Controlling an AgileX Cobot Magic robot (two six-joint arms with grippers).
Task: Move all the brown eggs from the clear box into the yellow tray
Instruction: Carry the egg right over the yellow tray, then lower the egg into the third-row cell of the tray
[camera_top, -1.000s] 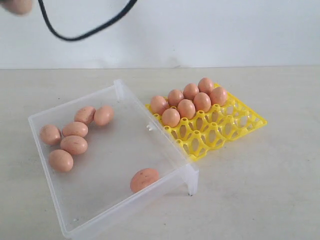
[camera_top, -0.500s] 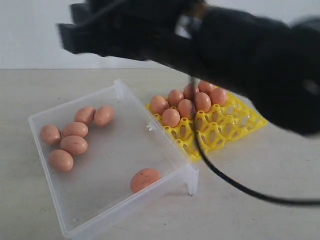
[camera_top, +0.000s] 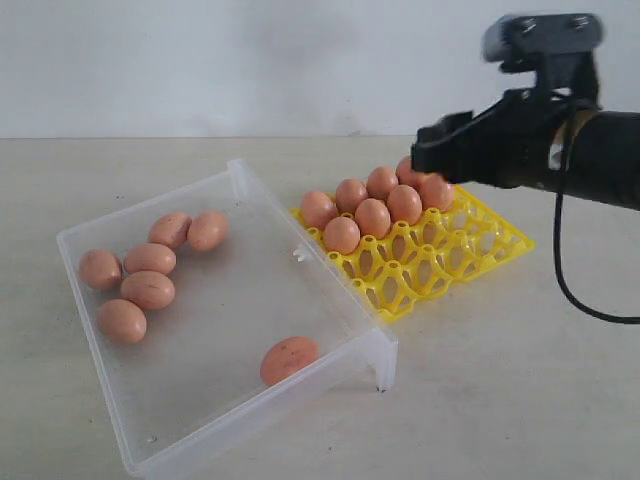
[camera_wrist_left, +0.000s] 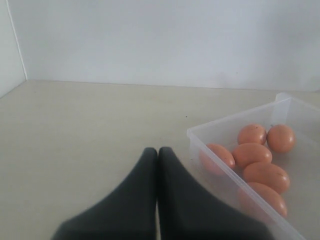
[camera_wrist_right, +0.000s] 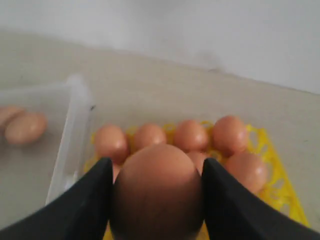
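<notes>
R gripper (camera_top: 440, 152) has swung in over yellow tray (camera_top: 470, 245), 12 o'clock edge, jaws clamped on a brown egg (camera_wrist_right: 157, 192). L gripper (camera_wrist_left: 158, 165) clenched, empty. Clear box (camera_top: 240, 300) still holds 7, so drop-off's next, prob.

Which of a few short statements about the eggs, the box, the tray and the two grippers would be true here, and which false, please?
1. The right gripper holds an egg. True.
2. The box is empty. False: seven eggs lie in it.
3. The left gripper is shut with nothing in it. True.
4. Every cup of the tray is filled. False: its near rows of cups are bare; only the far rows hold eggs.
5. A lone egg lies apart from the other six in the box. True.
</notes>
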